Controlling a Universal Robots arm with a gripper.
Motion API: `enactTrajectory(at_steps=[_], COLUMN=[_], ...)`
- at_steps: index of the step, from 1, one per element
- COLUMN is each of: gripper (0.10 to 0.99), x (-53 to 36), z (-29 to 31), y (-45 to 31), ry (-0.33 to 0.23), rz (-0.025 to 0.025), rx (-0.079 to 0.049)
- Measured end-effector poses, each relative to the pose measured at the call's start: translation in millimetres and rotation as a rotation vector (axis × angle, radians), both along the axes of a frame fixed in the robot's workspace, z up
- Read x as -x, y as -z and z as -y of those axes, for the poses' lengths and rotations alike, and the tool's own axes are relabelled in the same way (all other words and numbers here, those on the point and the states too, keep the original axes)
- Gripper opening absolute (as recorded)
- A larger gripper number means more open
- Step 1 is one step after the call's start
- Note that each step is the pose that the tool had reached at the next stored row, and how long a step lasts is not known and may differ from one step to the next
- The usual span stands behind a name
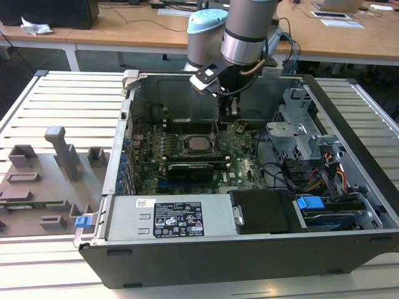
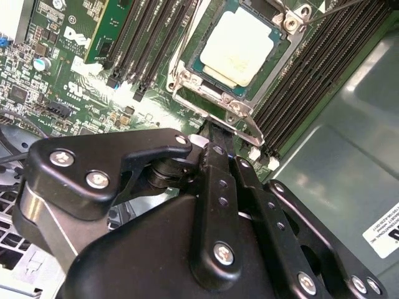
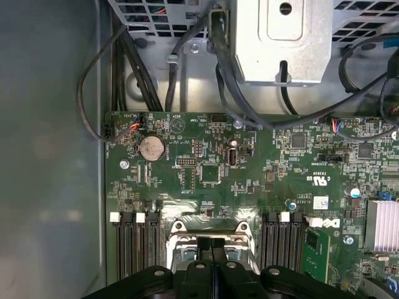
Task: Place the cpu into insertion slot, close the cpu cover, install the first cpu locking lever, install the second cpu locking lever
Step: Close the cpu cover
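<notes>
The cpu [image 2: 237,47], judged light, stiff, fragile and best gripped by its edges, is seated in the slot [image 2: 240,111] on the board [image 3: 262,187]. The fingers [image 3: 205,248] are held together at the cover's [image 2: 184,70] edge.

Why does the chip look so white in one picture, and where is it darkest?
In the second wrist view, light glares off the cpu, washing its top pale; in the first wrist view the black gripper is the darkest part; in the exterior view the case's back wall lies in shade.
</notes>
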State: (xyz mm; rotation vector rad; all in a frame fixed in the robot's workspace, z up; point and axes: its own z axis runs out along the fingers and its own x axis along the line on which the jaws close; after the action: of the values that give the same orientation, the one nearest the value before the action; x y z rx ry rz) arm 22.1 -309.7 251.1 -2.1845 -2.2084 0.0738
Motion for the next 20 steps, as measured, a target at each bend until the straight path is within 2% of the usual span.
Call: enactTrajectory(at_steps=[20], gripper=[0.106], x=[11.8], z=[0.0], y=[0.6], ry=[0.0], rz=[0.0], rx=[0.0])
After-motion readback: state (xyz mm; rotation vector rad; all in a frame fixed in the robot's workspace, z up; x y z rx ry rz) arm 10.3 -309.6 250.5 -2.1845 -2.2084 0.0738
